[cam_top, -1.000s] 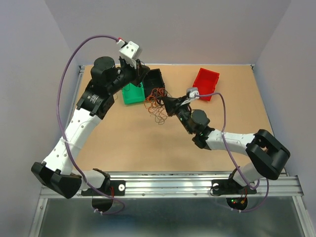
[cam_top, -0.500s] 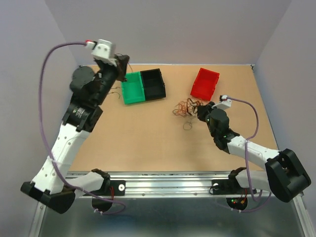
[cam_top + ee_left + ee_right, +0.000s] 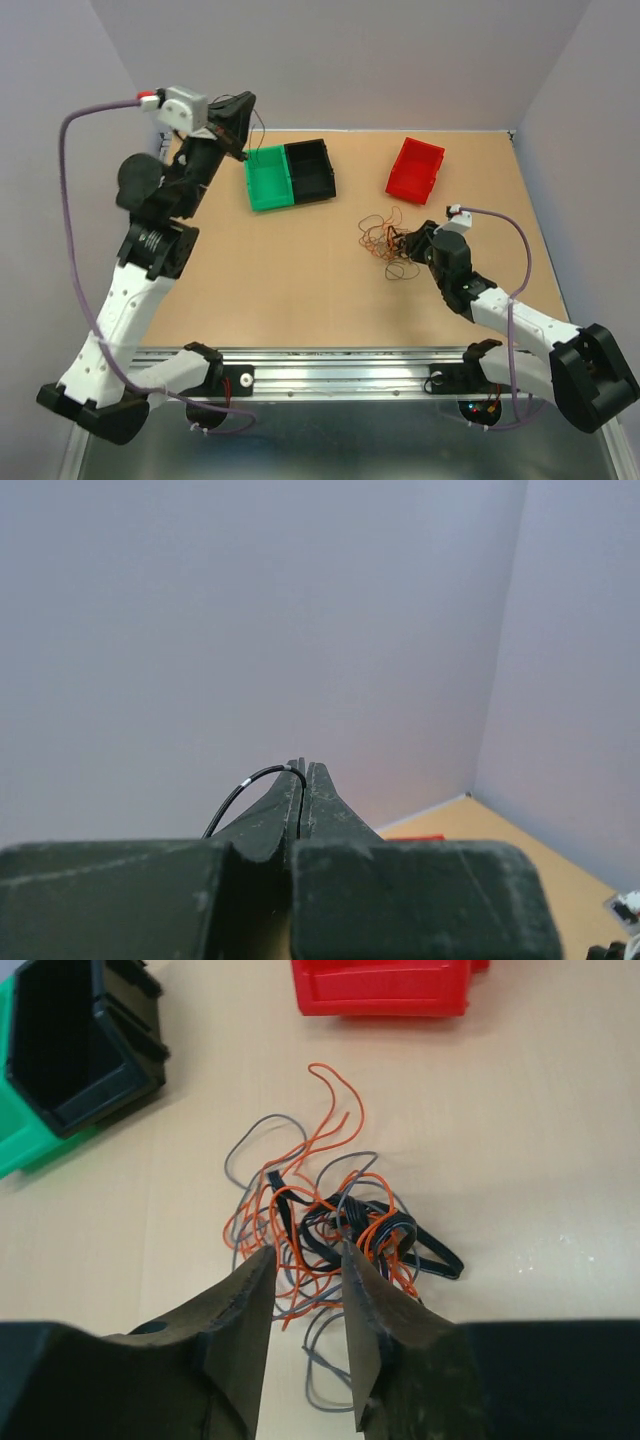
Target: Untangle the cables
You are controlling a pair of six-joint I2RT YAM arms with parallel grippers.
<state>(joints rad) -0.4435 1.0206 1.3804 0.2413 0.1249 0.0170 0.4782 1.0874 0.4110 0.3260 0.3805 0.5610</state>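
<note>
A loose tangle of thin cables (image 3: pixel 330 1225), orange, grey and black, lies on the table (image 3: pixel 280 280) right of centre, seen in the top view as cables (image 3: pixel 385 240). My right gripper (image 3: pixel 305 1255) is open just above the near edge of the tangle, gripping nothing; from above the right gripper (image 3: pixel 412 243) sits at the pile's right side. My left gripper (image 3: pixel 301 770) is raised high at the back left, shut on a single thin black cable (image 3: pixel 245 785) that curves out to the left of its tips. In the top view the left gripper (image 3: pixel 243 107) hangs above the green bin.
A green bin (image 3: pixel 268 178) and a black bin (image 3: pixel 310 170) stand side by side at the back centre-left. A red bin (image 3: pixel 416 168) stands at the back right, close behind the tangle. Grey walls enclose the table on three sides.
My right gripper has opened and let the tangle lie on the table, drawing back toward the near right. My left arm has lifted up and to the left with the black cable.
</note>
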